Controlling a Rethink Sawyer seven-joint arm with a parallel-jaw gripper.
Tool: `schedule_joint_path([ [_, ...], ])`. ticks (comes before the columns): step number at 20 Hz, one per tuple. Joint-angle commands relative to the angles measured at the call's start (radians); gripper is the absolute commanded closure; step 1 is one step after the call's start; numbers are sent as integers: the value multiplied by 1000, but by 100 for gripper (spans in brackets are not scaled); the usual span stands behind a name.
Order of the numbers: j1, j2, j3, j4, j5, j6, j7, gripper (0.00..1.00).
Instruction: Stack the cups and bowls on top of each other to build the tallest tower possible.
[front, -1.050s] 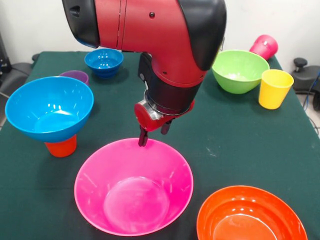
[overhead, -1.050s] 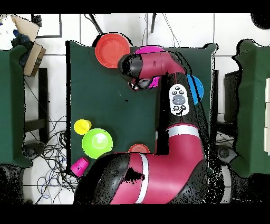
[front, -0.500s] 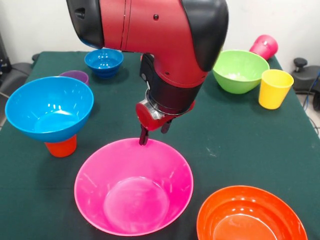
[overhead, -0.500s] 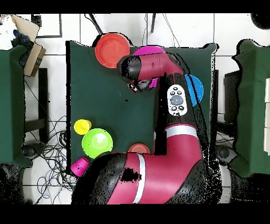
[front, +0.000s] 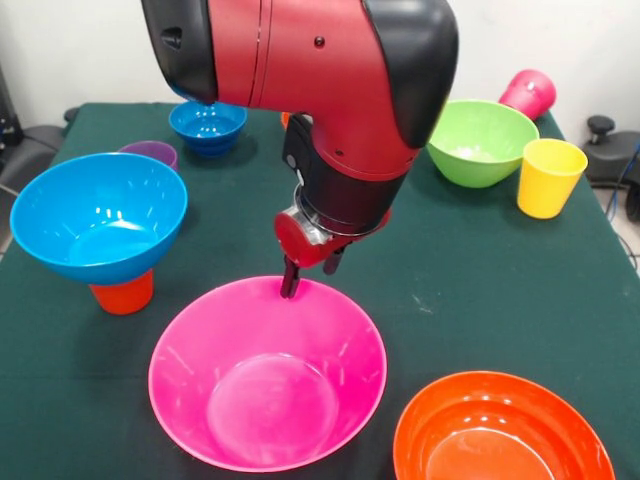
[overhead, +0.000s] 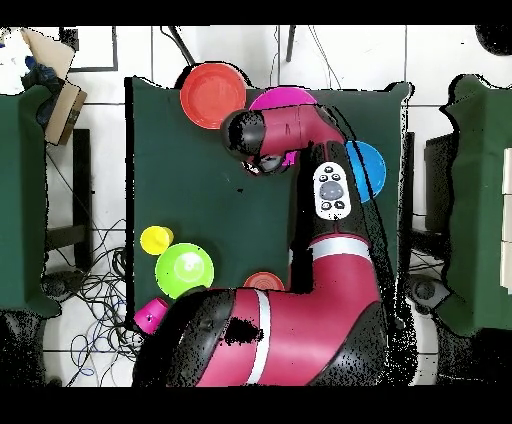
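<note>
Gripper hangs right at the far rim of the very large pink bowl, 1 dark finger touching the edge. Left, the medium blue bowl sits atop an upturned orange cup.

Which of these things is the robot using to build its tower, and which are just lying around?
For the tower:
pink bowl
large orange bowl
medium blue bowl resting on an orange cup
green bowl
small blue bowl
purple cup
yellow cup
magenta cup
gripper

Just lying about:
cardboard box
cables
</note>
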Motion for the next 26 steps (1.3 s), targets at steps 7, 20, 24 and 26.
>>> schedule_joint_path([
  [7, 37, 86, 2, 57, -100, -119, -41, 0],
  [20, 54, 116, -28, 45, -91, -161, -14, 0],
  [24, 60, 122, -42, 32, -76, -131, -2, 0],
  [26, 64, 125, -49, 25, -70, -117, 6, 0],
])
